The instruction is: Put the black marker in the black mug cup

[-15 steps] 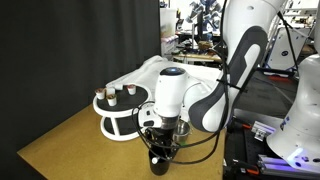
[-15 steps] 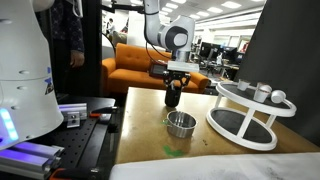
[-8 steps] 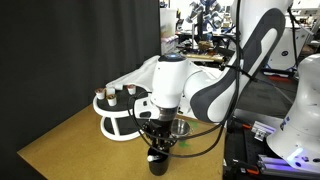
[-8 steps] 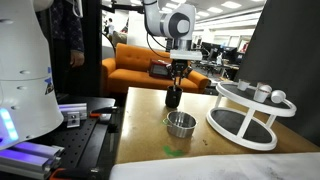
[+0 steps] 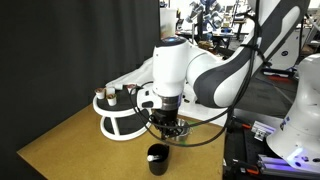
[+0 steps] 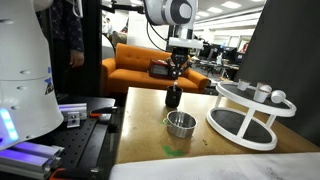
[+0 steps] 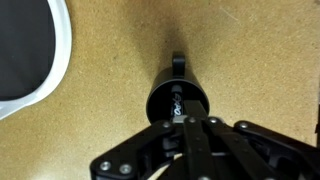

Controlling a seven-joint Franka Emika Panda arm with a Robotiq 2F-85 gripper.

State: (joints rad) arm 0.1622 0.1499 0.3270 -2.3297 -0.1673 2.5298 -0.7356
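The black mug cup (image 5: 157,158) stands upright on the cork-brown table, seen in both exterior views (image 6: 173,97). In the wrist view I look down into the mug (image 7: 160,96), and the black marker (image 7: 177,103) with its white lettering stands inside it, leaning on the wall. My gripper (image 5: 167,130) hangs a short way above the mug, apart from it. Its fingers (image 7: 188,128) are pressed together with nothing between them. In the exterior view from across the table the gripper (image 6: 177,70) sits straight over the mug.
A shiny metal cup (image 6: 181,124) stands on the table just in front of the mug. A white round rack (image 6: 245,110) with small objects on top sits to one side (image 5: 120,112); its rim shows in the wrist view (image 7: 62,50). Table edges lie close by.
My gripper has risen from the mug's mouth to a short way above it, and its jaws have gone from open to shut. The mug has not moved.
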